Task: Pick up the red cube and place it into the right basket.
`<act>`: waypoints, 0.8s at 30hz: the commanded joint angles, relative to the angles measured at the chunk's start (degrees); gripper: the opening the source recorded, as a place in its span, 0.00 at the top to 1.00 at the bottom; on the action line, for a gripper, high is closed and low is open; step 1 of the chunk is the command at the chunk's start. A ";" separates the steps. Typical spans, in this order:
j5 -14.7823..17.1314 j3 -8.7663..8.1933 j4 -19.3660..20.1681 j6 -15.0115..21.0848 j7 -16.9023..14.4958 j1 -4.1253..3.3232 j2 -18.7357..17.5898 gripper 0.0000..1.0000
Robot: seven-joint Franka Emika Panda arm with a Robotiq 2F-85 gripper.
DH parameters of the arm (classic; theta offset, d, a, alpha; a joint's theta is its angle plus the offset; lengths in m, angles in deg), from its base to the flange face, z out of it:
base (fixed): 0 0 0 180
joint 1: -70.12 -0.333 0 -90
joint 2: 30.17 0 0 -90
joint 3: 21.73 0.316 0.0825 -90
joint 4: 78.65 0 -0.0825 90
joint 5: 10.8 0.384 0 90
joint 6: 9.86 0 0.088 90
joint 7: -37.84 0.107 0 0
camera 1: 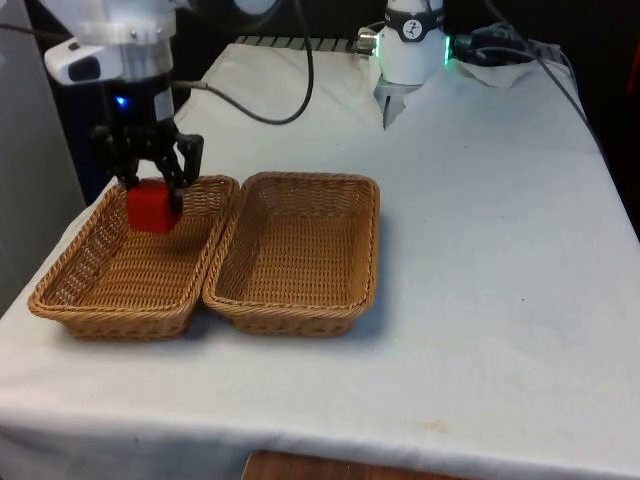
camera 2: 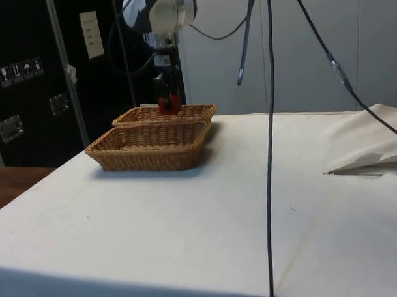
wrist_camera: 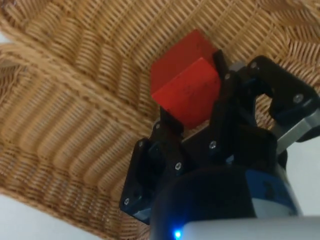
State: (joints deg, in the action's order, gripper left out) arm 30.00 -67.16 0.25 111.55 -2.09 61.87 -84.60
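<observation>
Above left basket (camera 1: 75,290), tilted red cube (camera 1: 151,207) between fingers (camera 1: 177,178)

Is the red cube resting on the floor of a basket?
No, the claw holds the red cube raised above the wicker basket.

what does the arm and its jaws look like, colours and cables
The arm is white and rounded, ending in a black two-finger gripper of angular linked parts with small screws, its jaws dark and slim. Black cables trail from it over the white cloth.
</observation>
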 commanded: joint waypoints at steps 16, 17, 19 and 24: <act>3.95 -1.38 -3.61 -0.06 -1.32 1.26 -5.61 0.94; 3.95 -1.38 -3.55 0.00 -1.32 1.26 -5.67 0.88; 4.01 -1.43 -3.55 0.00 -1.38 1.26 -5.67 0.70; 4.07 -1.49 -3.50 0.06 -1.43 1.26 -5.73 0.23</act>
State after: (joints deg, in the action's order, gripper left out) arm 33.95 -68.82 -2.85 111.66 -3.41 62.79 -90.15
